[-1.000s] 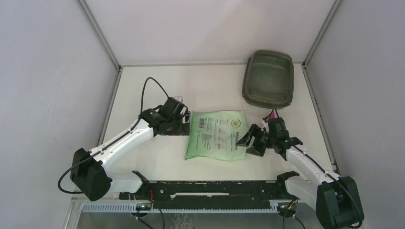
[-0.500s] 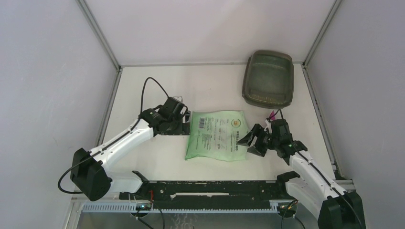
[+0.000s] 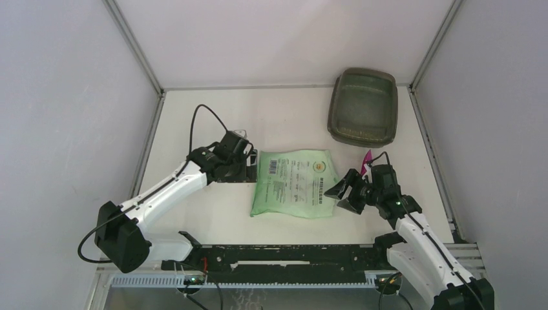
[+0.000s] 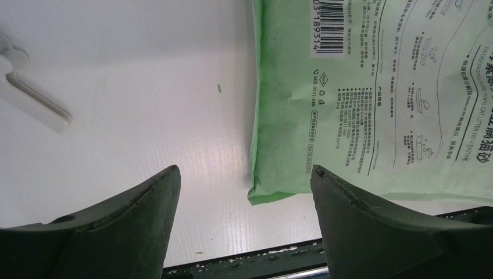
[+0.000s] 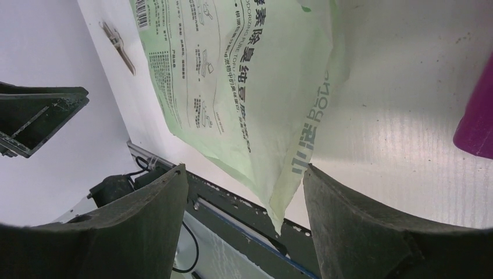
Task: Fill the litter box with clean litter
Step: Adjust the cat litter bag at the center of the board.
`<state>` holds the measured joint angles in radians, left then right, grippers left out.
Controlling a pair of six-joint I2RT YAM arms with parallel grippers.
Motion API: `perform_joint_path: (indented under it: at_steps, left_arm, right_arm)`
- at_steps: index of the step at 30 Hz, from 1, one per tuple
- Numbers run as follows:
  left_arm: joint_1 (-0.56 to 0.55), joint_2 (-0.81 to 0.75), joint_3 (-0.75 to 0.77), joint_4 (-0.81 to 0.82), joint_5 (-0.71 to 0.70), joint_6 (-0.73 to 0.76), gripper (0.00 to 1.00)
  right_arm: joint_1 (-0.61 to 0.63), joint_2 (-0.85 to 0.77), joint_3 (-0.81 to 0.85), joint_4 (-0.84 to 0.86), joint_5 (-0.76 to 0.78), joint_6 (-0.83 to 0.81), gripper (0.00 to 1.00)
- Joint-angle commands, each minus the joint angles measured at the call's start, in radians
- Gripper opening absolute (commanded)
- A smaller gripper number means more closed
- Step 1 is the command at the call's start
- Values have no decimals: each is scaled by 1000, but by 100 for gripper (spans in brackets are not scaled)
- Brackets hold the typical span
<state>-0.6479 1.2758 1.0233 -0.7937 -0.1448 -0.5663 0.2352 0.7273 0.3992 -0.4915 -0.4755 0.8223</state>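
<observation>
The litter box [image 3: 362, 106], a dark translucent tray, sits at the back right and looks empty. No loose clean litter shows. A light-green printed bag [image 3: 294, 183] lies flat mid-table. My left gripper [image 3: 251, 166] stands open at the bag's left edge; in the left wrist view, the gripper [image 4: 244, 174] has the bag's near corner [image 4: 273, 189] just beyond its fingertips, untouched. My right gripper [image 3: 342, 194] is open at the bag's right edge. From the right wrist, the gripper [image 5: 244, 174] has the bag's corner [image 5: 285, 192] hanging between its fingers, ungripped.
A magenta scoop [image 3: 366, 158] lies just behind the right gripper, between it and the tray, and shows as the scoop [image 5: 477, 116] at the right wrist view's edge. A small white plastic piece [image 4: 29, 99] lies left of the bag. A black rail [image 3: 284, 255] runs along the near table edge.
The right arm has swung, and its gripper has drawn slightly right and nearer, still open at the bag's right edge. The left arm and the bag have not moved.
</observation>
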Motion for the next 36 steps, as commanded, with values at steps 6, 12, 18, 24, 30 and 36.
perform_joint_path:
  at_steps: [6, 12, 18, 24, 30, 36]
  left_arm:
    - [9, -35, -21, 52, 29, 16, 86]
    - [9, -33, -5, 38, 23, 24, 86]
    - [10, -23, 2, 41, 32, 24, 87]
    - [10, -32, -7, 40, 32, 22, 87]
    - [10, -38, -9, 41, 32, 20, 87]
    - [10, -43, -14, 41, 34, 21, 87]
  right_arm:
    - [-12, 31, -41, 136, -22, 73, 79]
    - [-11, 32, -95, 225, -33, 129, 79]
    - [-12, 15, -77, 178, -13, 121, 79]
    - [-13, -44, -1, 16, 71, 47, 79]
    - [-16, -75, 6, 27, 57, 79, 79]
    - [-13, -58, 4, 51, 50, 92, 79]
